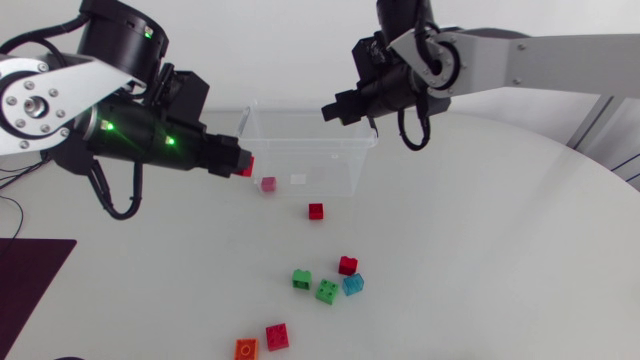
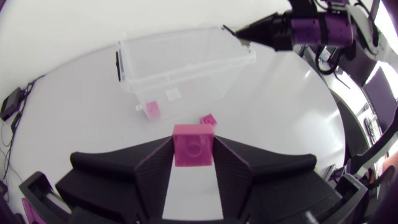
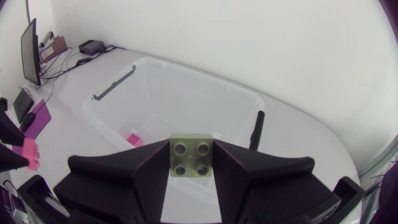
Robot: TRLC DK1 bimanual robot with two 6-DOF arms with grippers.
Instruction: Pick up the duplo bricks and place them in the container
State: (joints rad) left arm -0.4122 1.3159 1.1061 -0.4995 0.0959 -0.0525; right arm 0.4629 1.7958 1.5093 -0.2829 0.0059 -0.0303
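My left gripper (image 1: pixel 238 160) (image 2: pixel 193 149) is shut on a red brick (image 1: pixel 247 166) (image 2: pixel 193 144), held just short of the near left side of the clear container (image 1: pixel 340 165) (image 2: pixel 186 59) (image 3: pixel 186 87). My right gripper (image 1: pixel 335 108) (image 3: pixel 191 158) is shut on an olive-green brick (image 3: pixel 191 157) above the container's far right rim. A pink brick (image 1: pixel 268 184) (image 2: pixel 151 109) (image 3: pixel 133 139) lies inside the container. A red brick (image 1: pixel 316 210) (image 2: pixel 208 119) lies on the table just in front of it.
Nearer the front of the table lie a red brick (image 1: pixel 347 265), two green bricks (image 1: pixel 301 279) (image 1: pixel 327 291) and a blue brick (image 1: pixel 353 284) in a cluster. A red brick (image 1: pixel 277 336) and an orange brick (image 1: pixel 246 349) lie by the front edge.
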